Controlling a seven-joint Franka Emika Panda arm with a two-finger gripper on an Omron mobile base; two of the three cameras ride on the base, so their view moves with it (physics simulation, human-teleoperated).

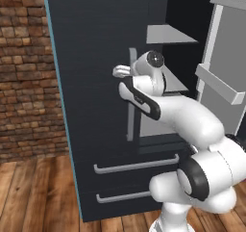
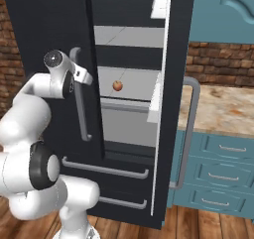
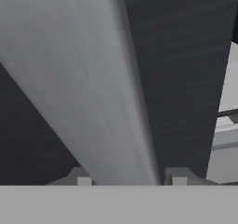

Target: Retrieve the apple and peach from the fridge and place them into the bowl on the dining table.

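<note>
Grey and rigid, the vertical bar handle [image 3: 100, 88] of the fridge [image 1: 96, 43] runs at a slant between the two fingertips [image 3: 83, 177] in the hand view, one tip showing on each side of it. The gripper [image 2: 88, 78] sits at the closed left door, high on that bar – its jaws stand partly apart around the handle, and whether the pads already press on it cannot be told. A bar like this should take a firm squeeze without slipping, though the door behind it is probably heavy and will want a steady pull along its swing. Beyond the gripper, past the door's edge, the right door stands open and a small round reddish-orange fruit [image 2: 117, 86] rests on a grey inner shelf [image 2: 134, 82]; apple or peach cannot be told at this size. Either would be light, smooth and easily bruised – best taken across its middle with gentle pressure.
</note>
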